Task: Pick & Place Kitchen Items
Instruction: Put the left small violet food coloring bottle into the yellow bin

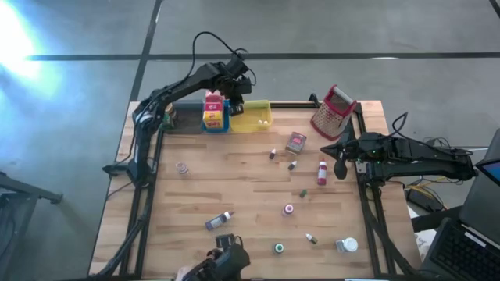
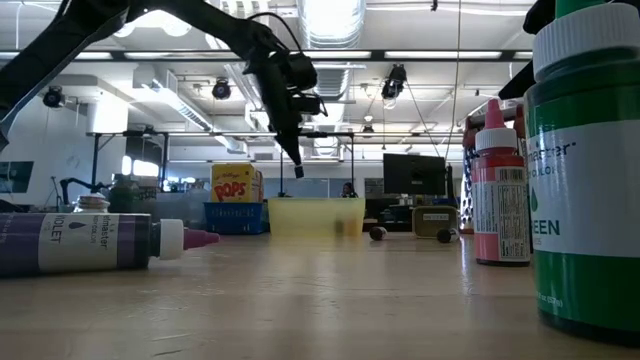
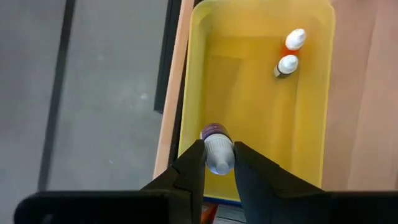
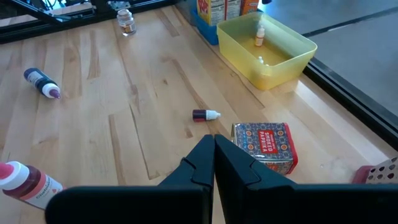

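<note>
My left gripper (image 1: 237, 99) hangs over the yellow tray (image 1: 251, 119) at the table's far edge, shut on a tiny bottle (image 3: 217, 149) with a white part and a purple end. Two small white-capped bottles (image 3: 289, 55) lie in the tray. In the low view the gripper (image 2: 297, 165) stands well above the tray (image 2: 315, 216). My right gripper (image 1: 341, 161) waits shut at the table's right side, above the wood near a patterned tin (image 4: 264, 144). Other kitchen items lie scattered on the table. My left gripper pinches the bottle's white part (image 3: 219, 160) between its two fingers. The fingers slant steeply down from above. The purple end (image 3: 214, 131) sticks out beyond the fingertips. The bottle is lifted clear, above the tray's far-left part.
A blue tray (image 1: 215, 123) with upright boxes stands left of the yellow one. A metal grater (image 1: 334, 113) leans at the far right. On the wood lie a red bottle (image 1: 322, 173), a purple bottle (image 1: 219, 221), a small jar (image 1: 182, 168) and a green-capped bottle (image 1: 279, 248).
</note>
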